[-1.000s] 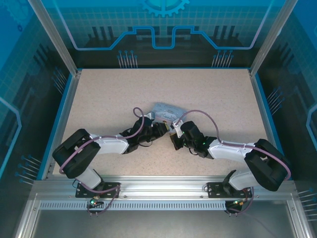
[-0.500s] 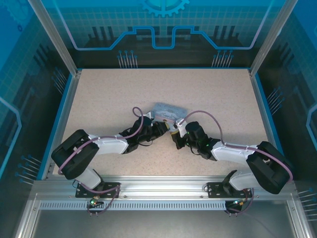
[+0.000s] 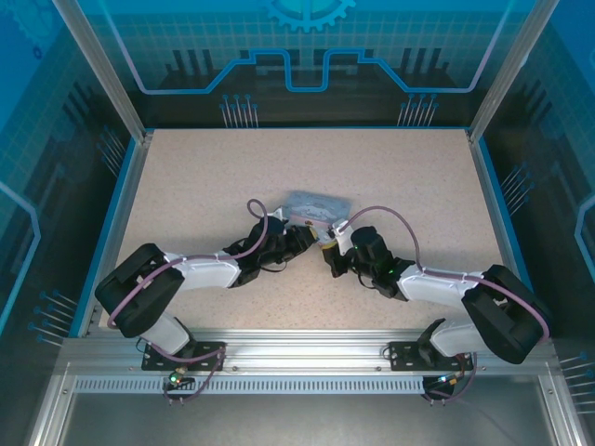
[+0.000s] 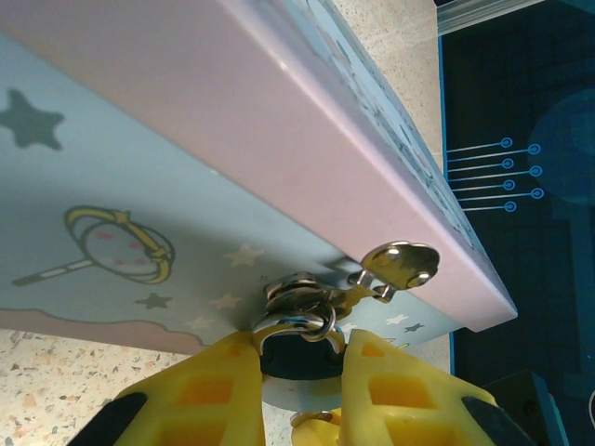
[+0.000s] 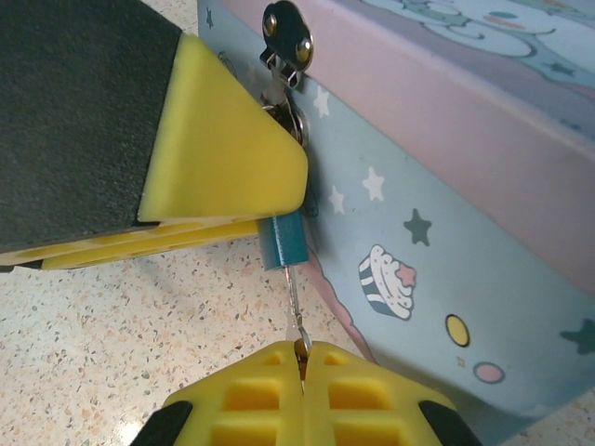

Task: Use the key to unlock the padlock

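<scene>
Where the two arms meet on the counter (image 3: 186, 186), you have a pale blue tin (image 5: 446, 186) close behind the work. Its wall stands just beside the padlock (image 5: 282, 242) and crowds both grippers. The padlock hangs from the tin's hasp (image 5: 288, 37), with its body below the hasp, near the counter. Your left gripper (image 4: 297, 350) has its jaws clenched on the padlock's body. Your right gripper (image 5: 302, 372) has its jaws pinched tight on the key (image 5: 296, 297). The key is a thin sliver whose long axis runs straight from those jaws up to the padlock, its tip at the underside.
</scene>
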